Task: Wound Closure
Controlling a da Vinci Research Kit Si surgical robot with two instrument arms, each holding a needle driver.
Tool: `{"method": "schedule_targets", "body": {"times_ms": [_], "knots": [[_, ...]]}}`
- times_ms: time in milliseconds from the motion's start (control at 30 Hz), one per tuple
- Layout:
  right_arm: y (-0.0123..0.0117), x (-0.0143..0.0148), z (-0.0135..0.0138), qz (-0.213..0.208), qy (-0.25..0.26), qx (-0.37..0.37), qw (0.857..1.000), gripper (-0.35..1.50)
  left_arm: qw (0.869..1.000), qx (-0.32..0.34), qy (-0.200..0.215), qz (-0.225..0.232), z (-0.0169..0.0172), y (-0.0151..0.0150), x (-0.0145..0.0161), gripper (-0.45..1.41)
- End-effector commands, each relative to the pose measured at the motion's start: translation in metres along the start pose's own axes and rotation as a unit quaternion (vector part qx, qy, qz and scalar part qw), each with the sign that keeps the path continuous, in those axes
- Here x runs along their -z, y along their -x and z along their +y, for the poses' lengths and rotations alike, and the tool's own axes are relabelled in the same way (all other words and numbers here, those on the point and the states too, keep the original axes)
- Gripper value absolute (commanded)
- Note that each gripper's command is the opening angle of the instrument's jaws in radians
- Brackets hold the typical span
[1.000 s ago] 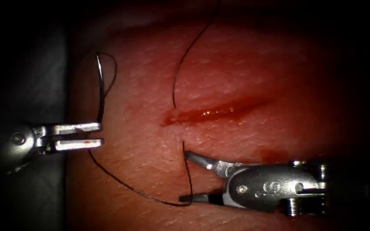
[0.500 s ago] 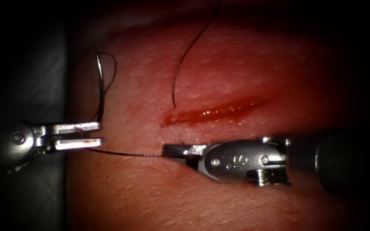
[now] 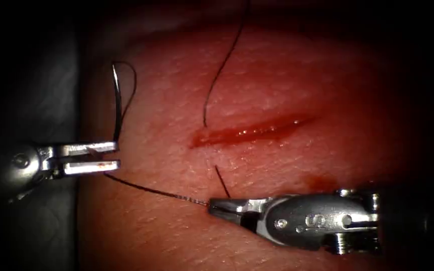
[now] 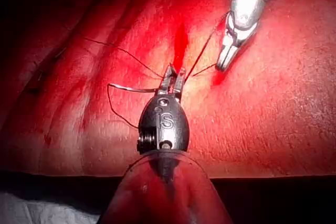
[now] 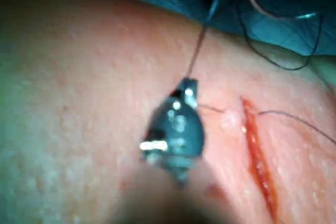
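Observation:
The tissue (image 3: 277,75) bears a short cut (image 3: 252,131) wet with red fluid. My left tool (image 3: 118,155) stands left of the cut at the tissue's edge, shut on the curved needle (image 3: 118,100) near one end. The needle rises free of the tissue, with thread trailing from its far end. Black thread (image 3: 151,190) runs from there to my right tool (image 3: 212,203), below the cut and shut on it. A short strand climbs from those jaws into the tissue. The left wrist view shows the left tool (image 4: 173,72) and needle (image 4: 131,88). The right wrist view shows the right tool (image 5: 190,83).
A second strand of thread (image 3: 222,65) leaves the cut's left end and runs up out of view. A small smear of red fluid (image 3: 317,180) lies above the right tool's shaft. Dark backing (image 3: 36,100) lies left of the tissue.
The right tool's jaws, open around the thread a second ago, have shut on it. The tool swung up-left, drawing the thread taut, then came back down. The left tool stayed put.

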Motion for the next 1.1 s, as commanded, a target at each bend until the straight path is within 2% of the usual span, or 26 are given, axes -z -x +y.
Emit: {"method": "schedule_targets", "body": {"times_ms": [33, 300, 467, 500, 567, 600, 667, 833, 1100], "knots": [[-0.0016, -0.0002, -0.0022, 0.005, -0.007, 0.004, 1.000, -0.35, 1.000, 0.000, 0.001, 0.000, 0.0002, 0.0006, -0.0007, -0.45], [-0.0059, 0.0012, -0.0054, 0.023, -0.024, 0.013, 0.999, -0.35, 1.000, 0.000, 0.000, 0.000, 0.0002, 0.0006, -0.0007, -0.45], [-0.0071, 0.0011, -0.0060, 0.027, -0.026, 0.029, 0.999, -0.35, 1.000, 0.000, 0.000, 0.000, 0.0002, 0.0006, -0.0007, -0.45], [-0.0070, 0.0010, -0.0058, 0.026, -0.025, 0.028, 0.999, -0.11, 1.000, 0.000, 0.000, 0.000, 0.0002, 0.0006, -0.0007, -0.45], [-0.0064, 0.0008, -0.0052, 0.024, -0.023, 0.026, 0.999, 0.67, 1.000, 0.000, 0.000, 0.000, 0.0002, 0.0006, -0.0007, -0.45], [-0.0059, 0.0006, -0.0048, 0.021, -0.022, 0.025, 0.999, 0.88, 1.000, 0.000, 0.000, 0.000, 0.0003, 0.0006, -0.0007, -0.45], [-0.0047, 0.0002, -0.0038, 0.018, -0.013, 0.021, 1.000, 1.08, 1.000, 0.000, 0.000, 0.000, 0.0003, 0.0006, -0.0007, -0.45], [-0.0012, -0.0008, -0.0013, 0.010, -0.001, 0.019, 1.000, 1.11, 1.000, 0.000, 0.000, 0.000, 0.0002, 0.0006, -0.0006, -0.45], [0.0035, -0.0036, 0.0017, -0.003, 0.018, 0.021, 1.000, 0.99, 1.000, 0.000, 0.000, 0.000, 0.0002, 0.0006, -0.0007, -0.45]]}}
